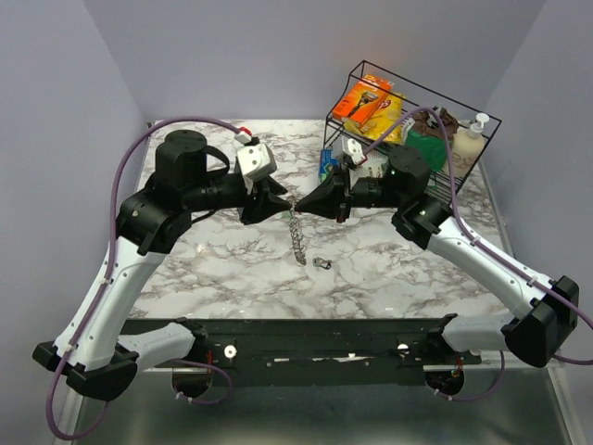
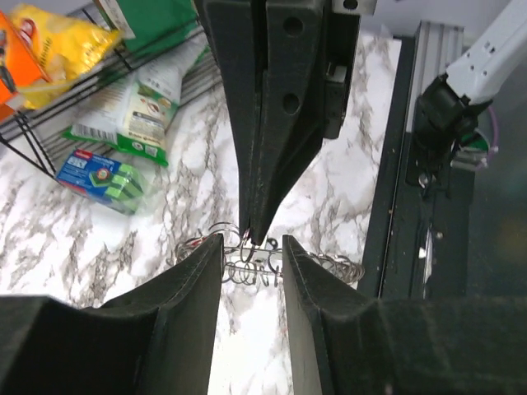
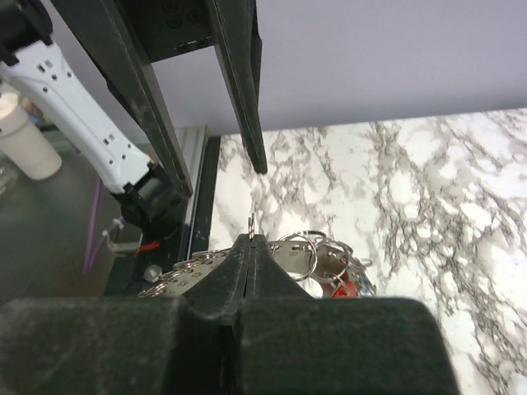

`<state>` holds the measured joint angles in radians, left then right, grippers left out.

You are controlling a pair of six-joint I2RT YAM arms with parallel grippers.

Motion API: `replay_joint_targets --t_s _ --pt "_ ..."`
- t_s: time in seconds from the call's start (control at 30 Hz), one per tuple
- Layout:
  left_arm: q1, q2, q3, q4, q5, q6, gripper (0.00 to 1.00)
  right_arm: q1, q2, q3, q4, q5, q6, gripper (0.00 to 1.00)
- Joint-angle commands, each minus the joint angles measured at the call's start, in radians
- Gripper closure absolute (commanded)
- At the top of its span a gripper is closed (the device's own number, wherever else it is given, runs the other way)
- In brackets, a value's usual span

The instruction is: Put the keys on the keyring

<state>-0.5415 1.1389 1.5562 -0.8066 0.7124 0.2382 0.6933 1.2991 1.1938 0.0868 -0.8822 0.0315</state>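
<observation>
Right hand: fingers together, clamped on the thin silver wire keyring at its top. In the right wrist view a short stub of wire pokes up past my fingertips. The strung silver keys hang below the grip in a bunched chain over the white-and-grey marbled bench. Whether the lowest keys touch the bench, I cannot tell.

Left hand: fingers apart, one on either side of the right hand's tip, holding nothing. The two hands meet nose to nose.

One small loose silver key lies on the bench just right of the chain's lower end. A red-headed key shows among the rings under my right hand.

Step in hand, as I read it: letting go with the left hand and backing it off, having passed the ring to the right hand.

To do it well:
- Hold the right clamp firm. The wire is thin and likely to twist or slip under the weight of the keys.
- Back the left hand away from the wire, clear of the right fingertips and the dangling keys.
- Leave the stub end exposed. If it is covered, no key goes on.
- Go slowly. Swinging keys would hide the wire from both wrist views.
- Only then use the free hand to fetch the loose key.
</observation>
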Motion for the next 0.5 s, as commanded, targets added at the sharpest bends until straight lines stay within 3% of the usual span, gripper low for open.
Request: replay_joint_targets --t_s 0.0,0.17,0.33,0.47 --pt "0.050 -0.068 -0.056 0.225 0.074 -0.128 0.55 -0.002 -0.066 -0.082 0.345 0.037 0.184 0.99" --pt "0.161 -0.077 -0.126 0.348 0.245 -0.217 0.50 -0.001 -0.106 -0.189 0.582 0.101 0.315 0.99" --pt "0.183 -0.076 -0.166 0.435 0.369 -0.281 0.50 -0.002 -0.115 -0.260 0.784 0.130 0.429 0.99" --pt "0.183 -0.071 -0.180 0.474 0.415 -0.301 0.40 -0.002 -0.110 -0.273 0.854 0.146 0.462 0.99"
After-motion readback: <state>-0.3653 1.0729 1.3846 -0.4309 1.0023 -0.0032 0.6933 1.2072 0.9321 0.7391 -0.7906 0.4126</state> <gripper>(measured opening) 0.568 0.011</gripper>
